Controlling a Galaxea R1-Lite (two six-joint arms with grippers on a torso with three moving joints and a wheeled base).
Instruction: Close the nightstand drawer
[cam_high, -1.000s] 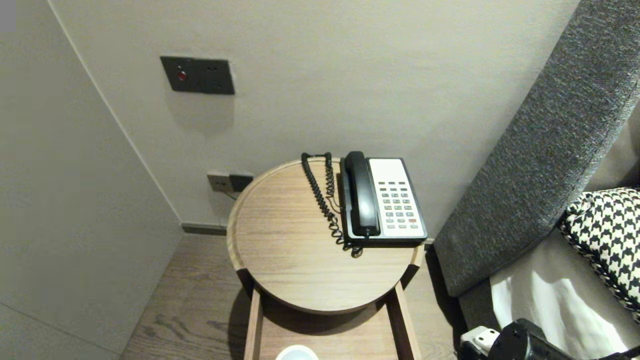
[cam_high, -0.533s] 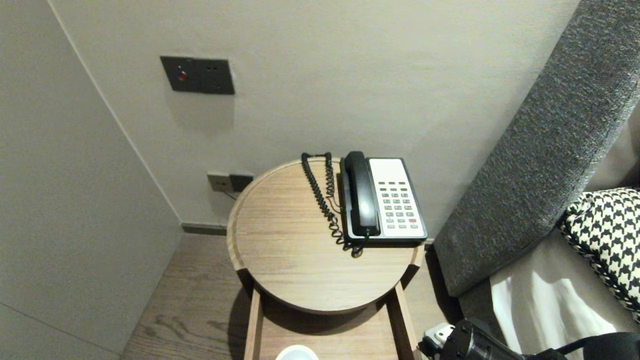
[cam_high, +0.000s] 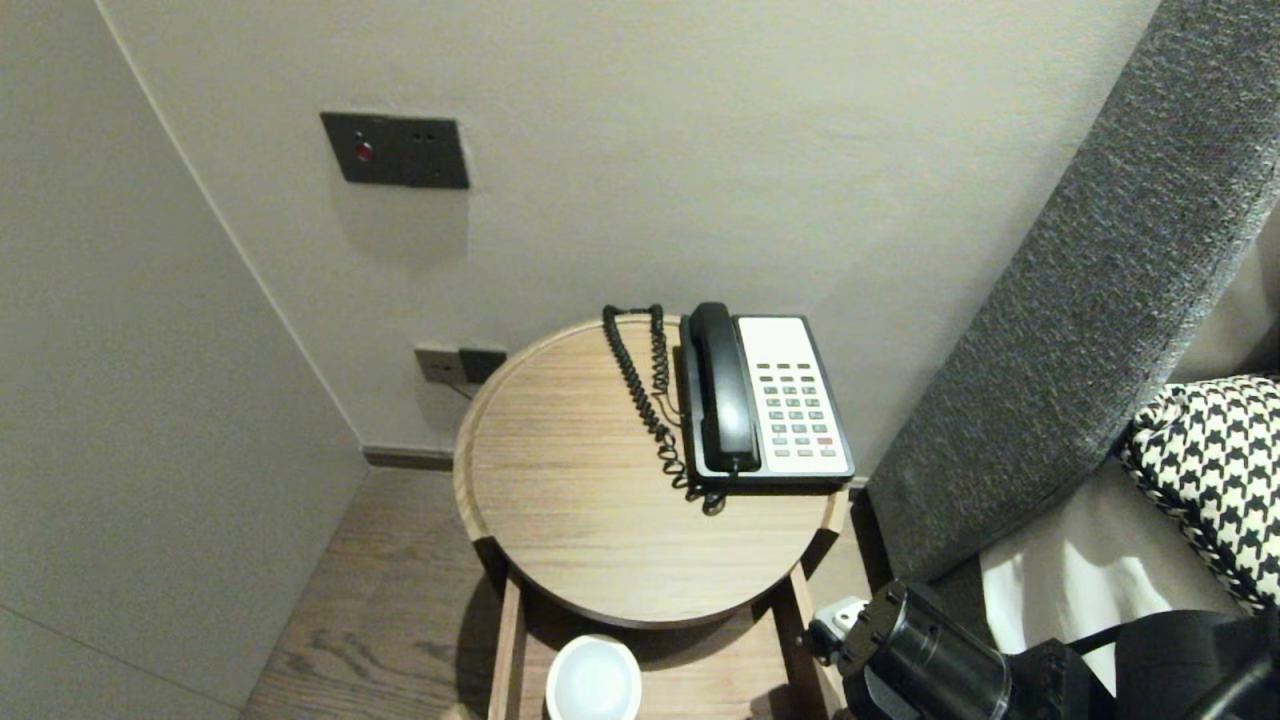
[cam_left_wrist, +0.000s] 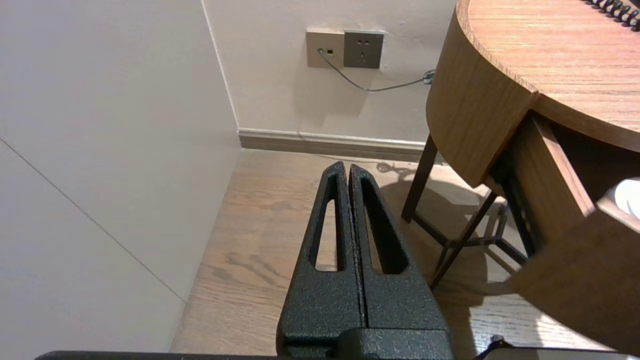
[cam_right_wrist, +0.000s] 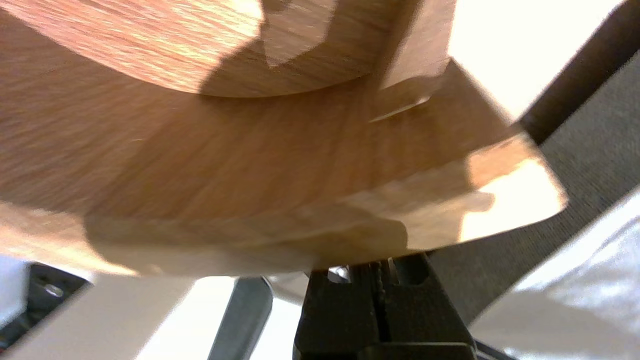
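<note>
Your right hand, pressed together and empty, sits at 5 o'clock of the worktop, by the drawer. Left hand likewise, parked over the floor.

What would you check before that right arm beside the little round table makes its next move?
1. That the right gripper is empty and shut: ok, fingers together, nothing between them.
2. Its clearance from the drawer: cannot tell; wood fills the right wrist view close ahead, and contact is unclear.
3. That the white cup sits safely in the open drawer: ok, upright between its walls.
4. That the handset rests on the phone: ok, lying in its cradle.
5. That the left gripper is out of the way: ok, shut, over the floor beside the table.
</note>
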